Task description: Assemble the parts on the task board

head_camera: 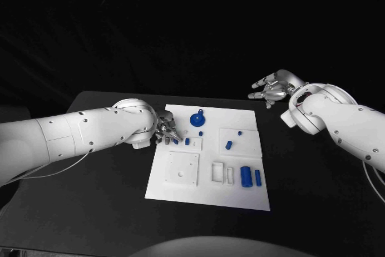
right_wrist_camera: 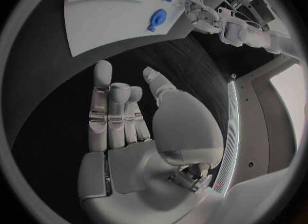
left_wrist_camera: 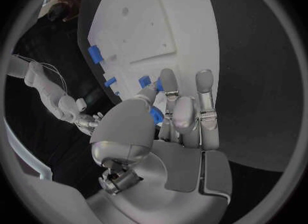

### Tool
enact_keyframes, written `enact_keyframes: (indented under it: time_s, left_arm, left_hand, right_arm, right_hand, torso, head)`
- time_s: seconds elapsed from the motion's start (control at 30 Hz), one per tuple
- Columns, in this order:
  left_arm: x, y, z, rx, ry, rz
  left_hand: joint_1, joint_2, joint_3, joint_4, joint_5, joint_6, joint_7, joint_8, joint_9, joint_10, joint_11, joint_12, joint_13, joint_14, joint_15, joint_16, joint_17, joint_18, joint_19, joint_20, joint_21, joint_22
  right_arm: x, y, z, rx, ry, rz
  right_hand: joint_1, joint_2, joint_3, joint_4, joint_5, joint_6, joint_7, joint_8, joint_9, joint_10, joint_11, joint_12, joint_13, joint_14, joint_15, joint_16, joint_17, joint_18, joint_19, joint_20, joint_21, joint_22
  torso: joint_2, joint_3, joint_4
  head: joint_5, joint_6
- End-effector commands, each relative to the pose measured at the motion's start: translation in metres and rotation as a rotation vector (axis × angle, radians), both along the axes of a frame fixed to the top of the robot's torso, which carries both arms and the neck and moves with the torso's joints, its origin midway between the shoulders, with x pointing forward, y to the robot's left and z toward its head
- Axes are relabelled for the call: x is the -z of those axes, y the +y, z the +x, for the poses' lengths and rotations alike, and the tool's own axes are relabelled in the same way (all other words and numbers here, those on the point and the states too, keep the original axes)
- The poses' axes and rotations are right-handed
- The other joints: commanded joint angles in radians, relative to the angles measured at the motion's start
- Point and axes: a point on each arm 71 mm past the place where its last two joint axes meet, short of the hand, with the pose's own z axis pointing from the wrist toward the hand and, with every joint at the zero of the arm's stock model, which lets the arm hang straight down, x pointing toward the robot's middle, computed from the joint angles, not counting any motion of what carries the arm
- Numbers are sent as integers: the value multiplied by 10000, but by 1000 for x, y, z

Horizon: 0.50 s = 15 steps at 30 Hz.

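Note:
The white task board (head_camera: pixel 181 187) lies in the middle of the black table. My left hand (head_camera: pixel 167 129) is over the board's left edge, and its thumb and fingers pinch a small blue part (left_wrist_camera: pixel 156 114) just above the board. Another small blue piece (head_camera: pixel 187 141) stands right beside the fingertips. My right hand (head_camera: pixel 272 87) is raised off the board's far right corner, fingers apart and holding nothing. In the right wrist view that hand (right_wrist_camera: pixel 128 116) is bare over the dark table, with the board (right_wrist_camera: pixel 109 23) beyond it.
A round blue piece with a knob (head_camera: pixel 197 120) sits near the board's far edge. Blue pegs (head_camera: pixel 228 144) stand mid-board, and two blue cylinders (head_camera: pixel 245 176) lie near the right front. A raised white square (head_camera: pixel 183 168) and slots (head_camera: pixel 218 172) take up the front.

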Motion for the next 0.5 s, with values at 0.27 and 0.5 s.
enact_keyframes:
  time_s: [0.27,0.5]
  left_arm:
    - [10,-2,-5,8,430,44]
    - [10,-2,-5,-16,473,81]
  left_hand:
    - [-181,-329,-213,201,-94,173,-238,-74,-32,400,-98,-40,-15,39,-68,-58,-30,-70,10,-83,-56,169]
    - [-172,-395,-359,283,-140,191,-244,-86,-44,398,-103,-56,-21,35,-80,-70,-39,-97,16,-106,-76,171]
  right_arm:
    - [1,1,0,-104,29,-39]
    - [1,1,0,-121,42,-42]
  right_hand:
    - [-34,1,-5,-21,36,47,38,26,0,-52,-29,-44,-25,-23,-5,-68,-18,142,321,53,7,-14]
    - [-24,-11,-10,-34,36,43,36,25,0,-54,-29,-46,-26,-26,-5,-78,-24,142,319,53,6,-14]
  torso:
    - [0,-1,4]
    - [2,-2,3]
  head:
    - [-15,-18]
    - [-23,-27]
